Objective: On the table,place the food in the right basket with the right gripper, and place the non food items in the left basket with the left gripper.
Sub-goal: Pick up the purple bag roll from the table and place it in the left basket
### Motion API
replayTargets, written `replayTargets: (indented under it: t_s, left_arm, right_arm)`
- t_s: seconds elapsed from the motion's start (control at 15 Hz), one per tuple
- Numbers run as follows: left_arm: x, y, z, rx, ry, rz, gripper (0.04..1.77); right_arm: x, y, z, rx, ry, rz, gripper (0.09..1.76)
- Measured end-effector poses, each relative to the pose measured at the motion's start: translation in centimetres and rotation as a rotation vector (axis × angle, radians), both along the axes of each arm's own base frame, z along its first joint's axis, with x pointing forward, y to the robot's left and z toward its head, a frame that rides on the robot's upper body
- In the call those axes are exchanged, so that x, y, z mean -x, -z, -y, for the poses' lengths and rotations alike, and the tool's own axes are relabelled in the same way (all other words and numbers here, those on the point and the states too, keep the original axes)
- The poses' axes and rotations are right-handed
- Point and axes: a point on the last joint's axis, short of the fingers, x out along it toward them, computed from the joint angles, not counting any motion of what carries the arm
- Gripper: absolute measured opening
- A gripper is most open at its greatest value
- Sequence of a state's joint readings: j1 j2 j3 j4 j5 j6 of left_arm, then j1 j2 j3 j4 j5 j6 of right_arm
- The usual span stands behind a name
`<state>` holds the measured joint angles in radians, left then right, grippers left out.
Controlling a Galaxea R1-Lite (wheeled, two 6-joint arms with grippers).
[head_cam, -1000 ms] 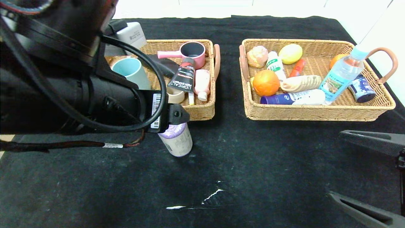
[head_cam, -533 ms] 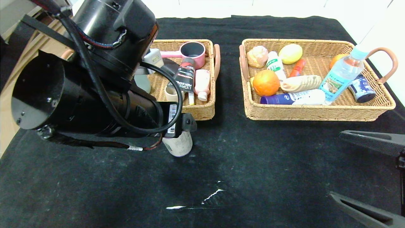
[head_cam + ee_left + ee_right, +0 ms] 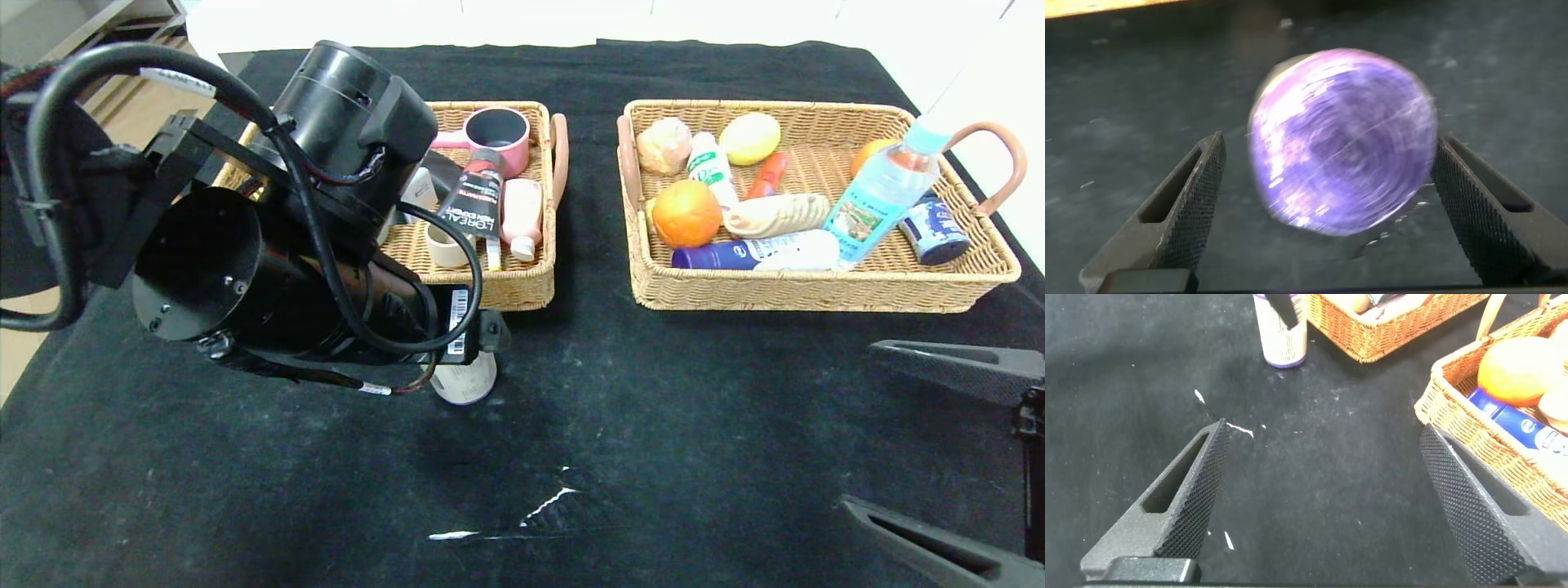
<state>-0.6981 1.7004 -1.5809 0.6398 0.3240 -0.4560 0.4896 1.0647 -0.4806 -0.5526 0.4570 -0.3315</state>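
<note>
Black felt table; ridged fingers flank round purple bottle

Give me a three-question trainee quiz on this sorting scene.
1. True or false: the left gripper has shut on the purple-capped white bottle.
2. Where does that bottle stand? A) on the black cloth B) in the left wicker basket C) in the right wicker basket
3. Fill in: the right gripper hangs open over bare ____.

Key: 1 false, the jaws are open on either side; 2 A; 3 cloth.

Left claw spread wide, pointing down; right claw parked open.
</note>
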Motion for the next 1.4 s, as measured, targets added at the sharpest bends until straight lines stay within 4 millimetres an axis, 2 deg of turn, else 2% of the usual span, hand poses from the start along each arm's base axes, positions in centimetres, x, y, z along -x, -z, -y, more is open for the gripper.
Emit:
replayTargets:
  t_s: [0.4,0.73,0.87,1.0,1.13,1.4]
  left_arm:
    - [-1.2,0.9,-0.5,-0.015,-0.02,-0.016,1.72]
    - [-1.2,1.0,-0.5,-0.023,-0.003,-0.02,1.72]
    - [-1.1,1.0,-0.5,-0.023,0.007,-0.021,1.35]
    - [-1.1,1.0,-0.5,-0.023,0.008,-0.019,1.09]
    - [-1.1,1.0,-0.4,-0.021,0.01,-0.02,0.99]
    - [-1.1,1.1,-0.4,-0.023,0.011,-0.023,0.95]
  right_arm:
    - [-0.1,0.1,-0.1,0.005,0.0,-0.005,1.7]
    - [-0.3,0.4,-0.2,0.012,-0.003,-0.015,1.71]
    - [-0.3,0.5,-0.2,0.015,-0.006,-0.019,1.71]
    - [-0.3,0.6,-0.2,0.017,-0.007,-0.021,1.71]
    - [-0.3,0.6,-0.2,0.017,-0.007,-0.021,1.71]
    - [-0.3,0.6,-0.3,0.018,-0.007,-0.023,1.71]
